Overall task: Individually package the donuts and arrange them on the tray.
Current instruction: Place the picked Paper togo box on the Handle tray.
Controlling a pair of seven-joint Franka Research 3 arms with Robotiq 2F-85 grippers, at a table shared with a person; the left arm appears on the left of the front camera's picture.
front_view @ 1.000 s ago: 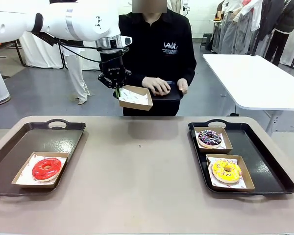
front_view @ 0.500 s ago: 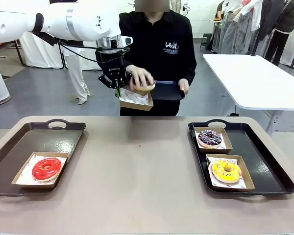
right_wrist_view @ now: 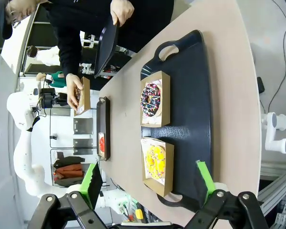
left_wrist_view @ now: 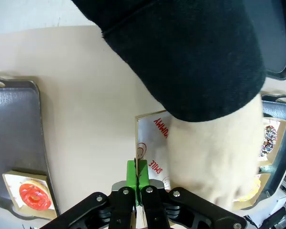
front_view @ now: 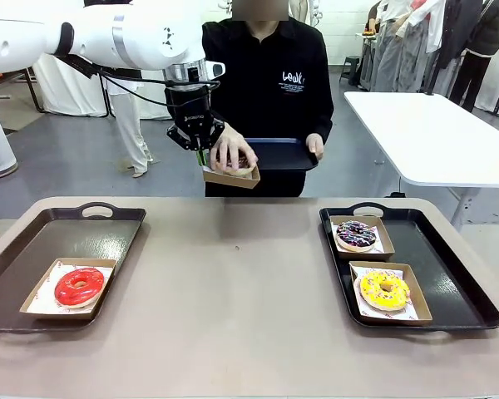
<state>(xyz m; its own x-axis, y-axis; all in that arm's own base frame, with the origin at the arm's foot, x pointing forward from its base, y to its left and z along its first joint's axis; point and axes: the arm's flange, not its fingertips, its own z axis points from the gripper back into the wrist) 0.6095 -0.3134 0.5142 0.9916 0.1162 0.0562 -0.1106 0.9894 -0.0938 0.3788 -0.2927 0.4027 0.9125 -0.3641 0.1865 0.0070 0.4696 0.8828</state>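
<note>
— What's different from a second ago?

— The person's hand [front_view: 231, 150] has come across from the small dark tray [front_view: 284, 154] they hold and is now pressed down into the cardboard box [front_view: 230, 175] that the left gripper [front_view: 200, 155] holds up over the far edge of the counter [front_view: 233, 283]. A second back that box showed only its printed paper liner. Half a second back the hand was arriving with something pale under it.

— So the fourth donut is in?

— Most likely being set in right now. The hand covers it, so I can't tell its colour or whether it has been let go. In the left wrist view the hand [left_wrist_view: 214, 157] lies right over the liner.

— And the robot's fingers?

— The left green fingers [left_wrist_view: 136, 174] are pinched together on the box's left wall, carrying it. The right gripper [right_wrist_view: 150, 183] hangs spread wide with nothing between its fingers, off to the side of the right tray [front_view: 449, 283].

— Where are the other donuts?

— The red donut [front_view: 79, 286] sits boxed on the left tray [front_view: 33, 249]. The purple sprinkled donut [front_view: 356, 235] and the yellow donut [front_view: 384, 290] are boxed on the right tray, one behind the other.

— What does it mean for the task?

— Three are packaged and placed; this looks like the last. Once the hand lifts clear, the held box should go down on a tray, probably beside the red one.
</note>
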